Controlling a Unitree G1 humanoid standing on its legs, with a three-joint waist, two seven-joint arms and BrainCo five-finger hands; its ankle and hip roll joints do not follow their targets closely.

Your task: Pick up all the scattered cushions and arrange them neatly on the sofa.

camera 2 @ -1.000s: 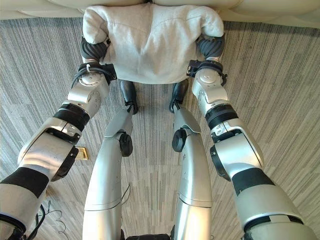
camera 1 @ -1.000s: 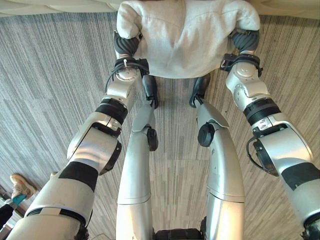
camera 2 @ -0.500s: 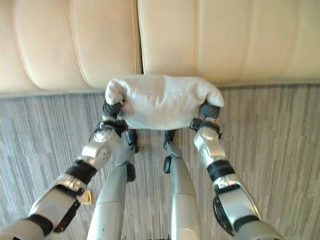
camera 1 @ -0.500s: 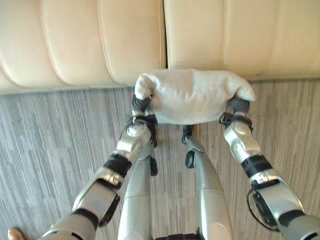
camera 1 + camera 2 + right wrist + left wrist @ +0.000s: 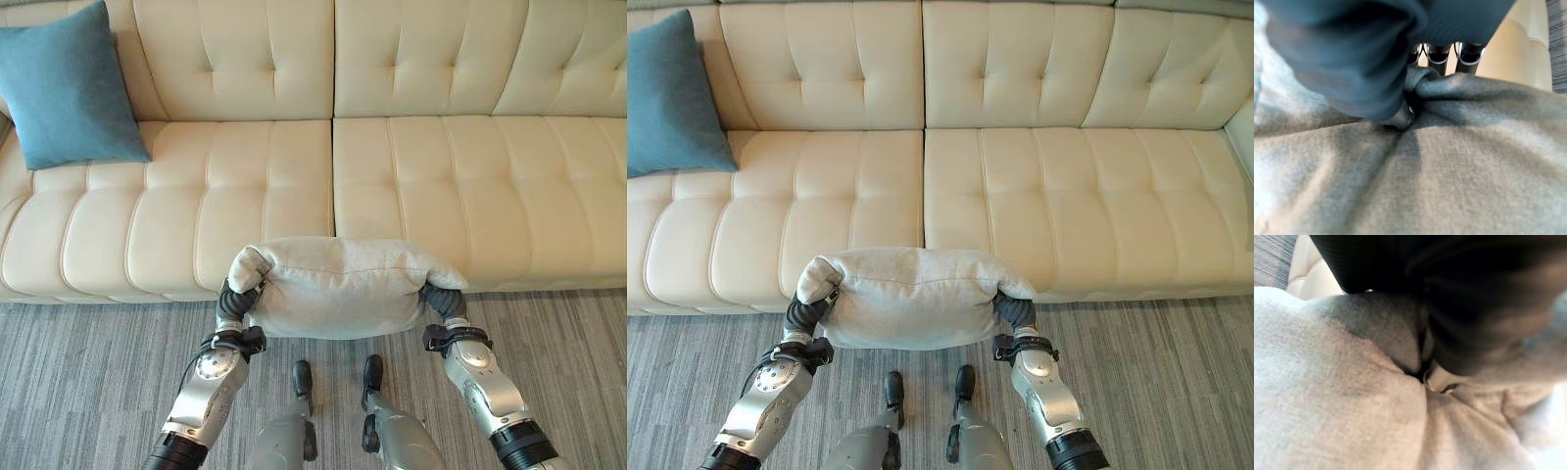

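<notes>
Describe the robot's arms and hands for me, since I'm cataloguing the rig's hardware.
Both forearms are smooth silver-grey shells with black bands. The left hand and right hand wear dark ribbed covers at the wrist, with a black clamp ring just below each. A thin black cable loops beside the left wrist. In the right wrist view, a dark-covered finger with a silver tip shows.
</notes>
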